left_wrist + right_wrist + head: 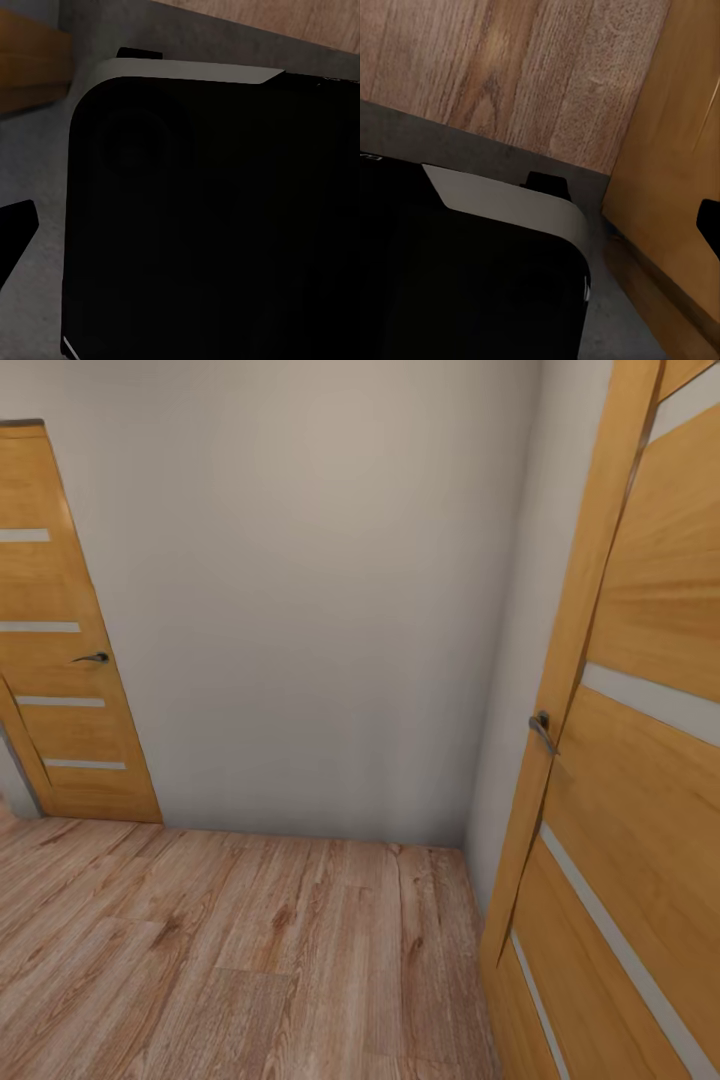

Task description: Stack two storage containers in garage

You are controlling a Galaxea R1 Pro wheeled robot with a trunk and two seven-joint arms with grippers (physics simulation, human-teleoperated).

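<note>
Robot in transit. Head view faces a blank pale wall (330, 610) in a corner of a room with a light wood-plank floor (220, 950).

Landmark: the near door (640, 760), orange wood with pale inlaid strips and a metal lever handle (541, 728). It stands ajar, leaning into view close beside the robot. A second door of the same make (60, 660) sits well away across the wall from the near door, shut or nearly so, its own handle (92, 657) on the edge facing the near door.

Neither storage container is visible in any picture; I cannot say where they are.

Left wrist view: a large black rounded body with a pale rim — apparently part of the robot itself (210, 225). A dark finger-like tip (15, 229) pokes in at the picture's edge, over grey ground. Right wrist view: the same black body (465, 277), a dark tip (709, 221) at the edge, plank floor beyond, and an orange wood panel (675, 165) near it, likely the near door.

Gripper state: cannot tell for either arm. Only one sliver of a finger shows per view, and nothing shows between the fingers.

Judgement — step in hand is base travel, and the near door crowds the robot's right side. To do it well: turn away from the blank wall, keep the base and right arm clear of the near door's edge and handle, keep both arms tucked, move slowly.
</note>
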